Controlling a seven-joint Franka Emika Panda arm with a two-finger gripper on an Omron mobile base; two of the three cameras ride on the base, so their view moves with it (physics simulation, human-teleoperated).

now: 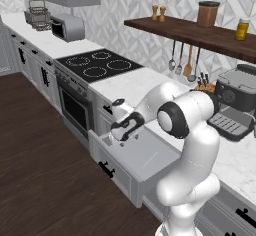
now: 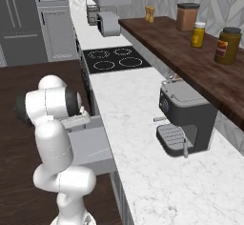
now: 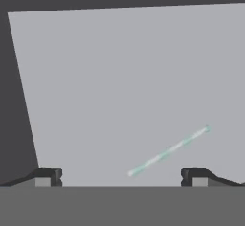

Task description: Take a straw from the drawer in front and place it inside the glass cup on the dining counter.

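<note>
From the left base view I saw the drawer [image 1: 150, 157] pulled out from under the marble worktop [image 1: 131, 82], just right of the stove [image 1: 97, 65], its black handle [image 1: 106, 169] on the front panel. My arm bent over it and the gripper [image 1: 121, 137] hung low inside the box near its left end, pointing down; from here I could not tell how its fingers stood. Behind the arm sat a coffee machine [image 1: 235, 102] on the worktop, with a wooden shelf [image 1: 200, 35] above carrying 2 small shakers [image 1: 158, 13], a brown canister [image 1: 207, 14] and a yellow jar [image 1: 242, 29]; utensils [image 1: 182, 60] hung below the shelf, and a toaster [image 1: 67, 26] stood far left. From the right base view I saw the drawer [image 2: 93, 145] open beside the worktop [image 2: 143, 124], the arm's elbow over it, the hand itself visible beside the black wrist joint. The coffee machine [image 2: 186, 119] stood on the marble and the cooktop [image 2: 114, 59] lay further back. From the hand view I looked straight onto the light-grey drawer floor [image 3: 119, 76]. The 2 fingertips [image 3: 48, 176] stood wide apart at the bottom, holding nothing. The straw [image 3: 168, 151], thin and pale green, lay flat on the floor between them, slanted, its near end closer to the right tip, touching neither.
</note>
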